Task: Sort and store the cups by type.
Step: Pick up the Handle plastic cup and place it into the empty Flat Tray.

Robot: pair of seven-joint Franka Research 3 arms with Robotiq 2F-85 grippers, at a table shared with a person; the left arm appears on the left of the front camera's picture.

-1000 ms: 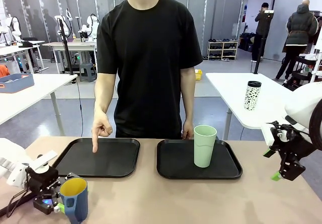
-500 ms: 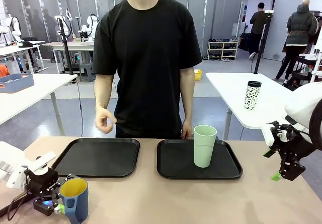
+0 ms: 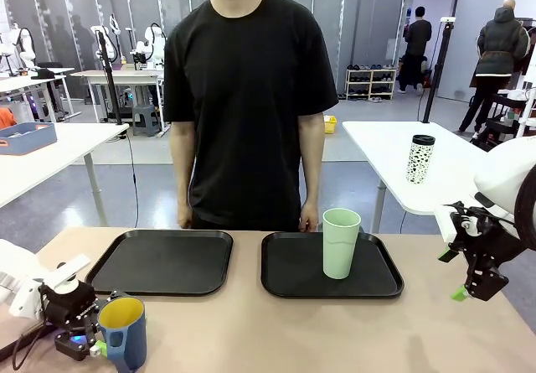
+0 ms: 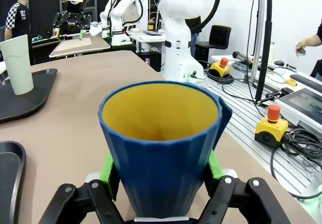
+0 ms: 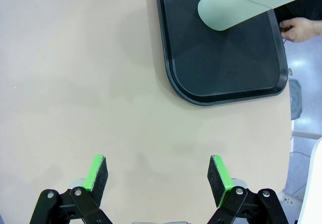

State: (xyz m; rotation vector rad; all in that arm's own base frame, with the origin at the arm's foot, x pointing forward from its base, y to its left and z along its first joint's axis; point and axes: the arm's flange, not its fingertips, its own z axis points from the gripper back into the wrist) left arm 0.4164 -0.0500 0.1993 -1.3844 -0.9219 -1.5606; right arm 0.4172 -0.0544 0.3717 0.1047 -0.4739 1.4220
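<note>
While the person (image 3: 251, 96) stands at the far side with both arms hanging down, the front view shows two black trays side by side on the tan tabletop (image 3: 335, 331). The left tray (image 3: 163, 261) is bare; the right tray (image 3: 331, 266) carries the pale mint-green tumbler (image 3: 341, 243), upright near its middle. At the near left corner the blue mug (image 3: 124, 333), yellow inside, stands upright on the tabletop with the left claw (image 3: 94, 344) against its left side. The right claw (image 3: 469, 287) hangs above the tabletop's right edge, well apart from both cups; a white speckled tumbler (image 3: 420, 158) stands on another table behind.

From the left wrist, the blue mug (image 4: 163, 153) sits between the green pads (image 4: 107, 167), which lie along both of its sides; whether they press it or have just let go cannot be told. The mint tumbler (image 4: 18, 64) stands on its tray far off at left.

From the right wrist, the right claw (image 5: 158, 176) is spread wide over bare tabletop, nothing between its pads. The tumbler (image 5: 249, 2) stands on the right tray (image 5: 221, 58) beyond, and a hand (image 5: 302, 30) of the person rests just past the tray's far edge.
</note>
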